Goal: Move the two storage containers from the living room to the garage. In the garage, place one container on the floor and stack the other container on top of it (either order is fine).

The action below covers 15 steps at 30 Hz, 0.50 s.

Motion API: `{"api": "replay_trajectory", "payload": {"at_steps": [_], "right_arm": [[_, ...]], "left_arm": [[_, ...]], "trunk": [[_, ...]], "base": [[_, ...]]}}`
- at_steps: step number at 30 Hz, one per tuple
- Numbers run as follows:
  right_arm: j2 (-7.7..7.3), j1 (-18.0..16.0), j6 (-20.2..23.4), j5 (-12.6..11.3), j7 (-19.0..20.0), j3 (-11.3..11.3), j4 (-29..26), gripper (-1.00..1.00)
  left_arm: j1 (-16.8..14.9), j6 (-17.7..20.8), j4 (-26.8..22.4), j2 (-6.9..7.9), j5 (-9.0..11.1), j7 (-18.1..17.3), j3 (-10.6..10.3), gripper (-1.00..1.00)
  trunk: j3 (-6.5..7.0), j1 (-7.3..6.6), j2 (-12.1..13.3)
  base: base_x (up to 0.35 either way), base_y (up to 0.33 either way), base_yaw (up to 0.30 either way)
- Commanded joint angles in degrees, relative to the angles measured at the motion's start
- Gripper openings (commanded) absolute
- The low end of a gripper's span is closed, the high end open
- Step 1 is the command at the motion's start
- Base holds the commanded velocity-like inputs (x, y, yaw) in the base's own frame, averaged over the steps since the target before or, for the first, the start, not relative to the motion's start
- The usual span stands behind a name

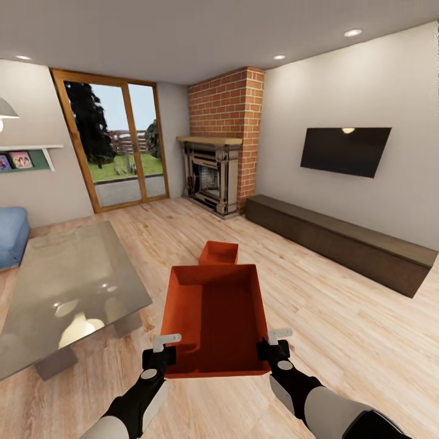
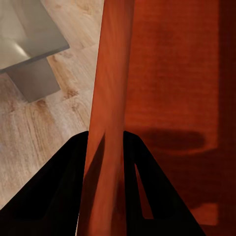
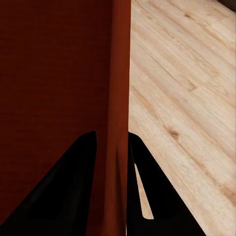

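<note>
I have one storage container [image 1: 219,320] lifted in front of me over the wood-plank floor [image 1: 341,317] of the living room, its open top facing up and its near edge between my two arms. My left claw [image 1: 163,352] is clamped on the left wall near the near corner, and the left wrist view shows that wall [image 2: 105,123] running straight up between the two dark fingers, one inside the box and one outside. My right claw [image 1: 275,346] grips the right wall the same way, the orange edge [image 3: 115,123] pinched between its fingers with plank floor beyond.

The second storage container [image 1: 219,252] sits on the floor just past the far edge of the one I carry, well short of the brick fireplace [image 1: 222,143].

To my left stands the glass coffee table, close to the box's left side. A long low dark cabinet [image 1: 341,241] lines the right wall under the television [image 1: 345,150], and the glass doors [image 1: 116,143] are far left.

As I judge it, the carry is the step in hand — the garage is not in sight. To do it well I should keep both grips firm and level so the walls do not slip or the box twist, hold the arms at matched height, and turn the base away from the glass coffee table — slowly, so the load does not swing.
</note>
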Motion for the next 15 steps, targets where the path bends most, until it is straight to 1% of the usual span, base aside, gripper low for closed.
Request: {"api": "replay_trajectory", "payload": {"at_steps": [1, 15], "right_arm": [[0.04, -0.1, -1.2, 0.0, -0.3, -2.0, -0.1, -1.00], [-0.01, -0.1, -1.2, 0.0, -0.3, -2.0, -0.1, -1.00]], "left_arm": [[-0.1, -0.2, 0.2, 0.05, 1.5, 1.0, 2.5, -1.00], [0.0, -0.2, 0.2, 0.05, 1.5, 1.0, 2.6, -1.00]], "trunk": [[0.02, 0.01, -0.1], [1.28, 0.01, -0.1]], "base": [[0.000, 0.000, 0.000], [0.000, 0.000, 0.000]]}}
